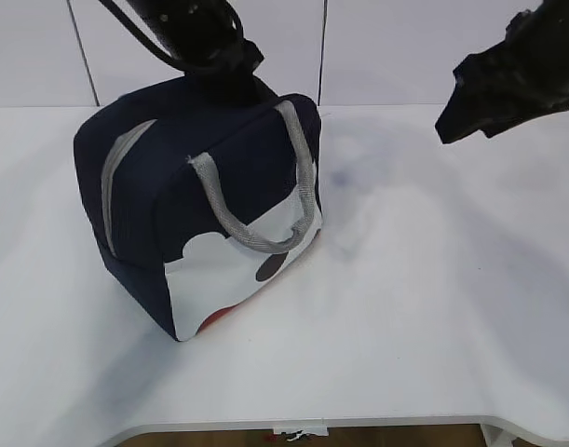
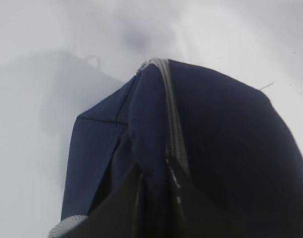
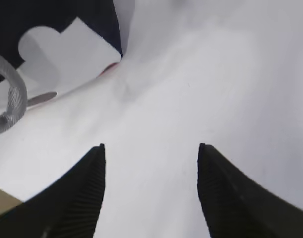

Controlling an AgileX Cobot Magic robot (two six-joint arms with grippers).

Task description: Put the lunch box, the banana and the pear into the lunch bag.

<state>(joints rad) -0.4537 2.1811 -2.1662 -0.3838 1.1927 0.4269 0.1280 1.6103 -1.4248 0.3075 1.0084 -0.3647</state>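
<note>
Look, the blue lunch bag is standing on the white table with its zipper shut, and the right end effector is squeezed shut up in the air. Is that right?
Not quite. The right end effector is open: the right wrist view shows its two fingers spread apart with only bare table between them. The rest holds: the lunch bag stands on the table, and its zipper looks shut.

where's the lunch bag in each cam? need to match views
Exterior: lunch bag stands left of centre on the table, left arm at its top.
Left wrist: fills the lower middle, zipper running up it.
Right wrist: only a corner, top left.
Shared landmark: grey handle, also at the right wrist view's left edge.
</note>
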